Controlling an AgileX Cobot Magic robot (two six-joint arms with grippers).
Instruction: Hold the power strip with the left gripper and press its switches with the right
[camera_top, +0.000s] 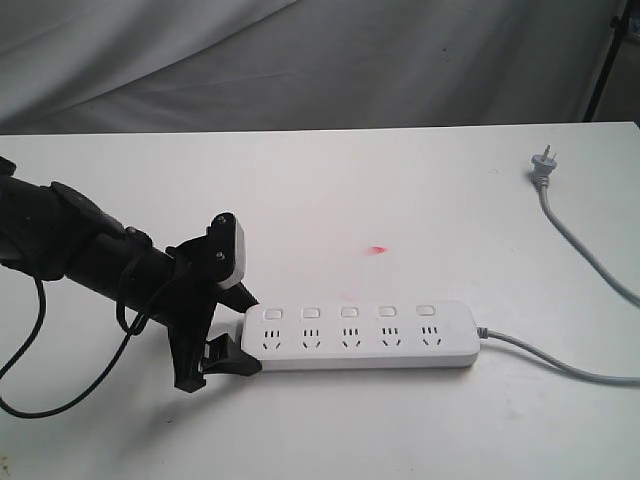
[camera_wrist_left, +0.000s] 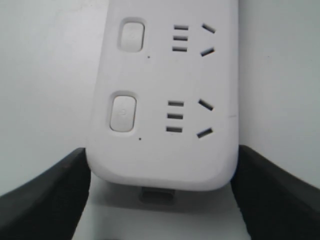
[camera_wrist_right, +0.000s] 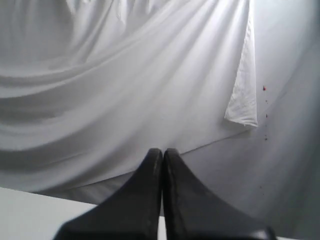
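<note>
Five switches are running along the power strip's far edge. It is lying flat on the bench, long axis left to right, cord leaving its right end. The left gripper is straddling the left end, fingers seemingly touching both sides. The right gripper is hanging fully closed, empty, facing white cloth.

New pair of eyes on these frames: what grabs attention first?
The white power strip lies front and centre, with the left gripper straddling its cordless end, fingers seemingly against both sides. The right gripper is shut, facing only draped white cloth. The grey plug lies unplugged, back right in the exterior view.
</note>
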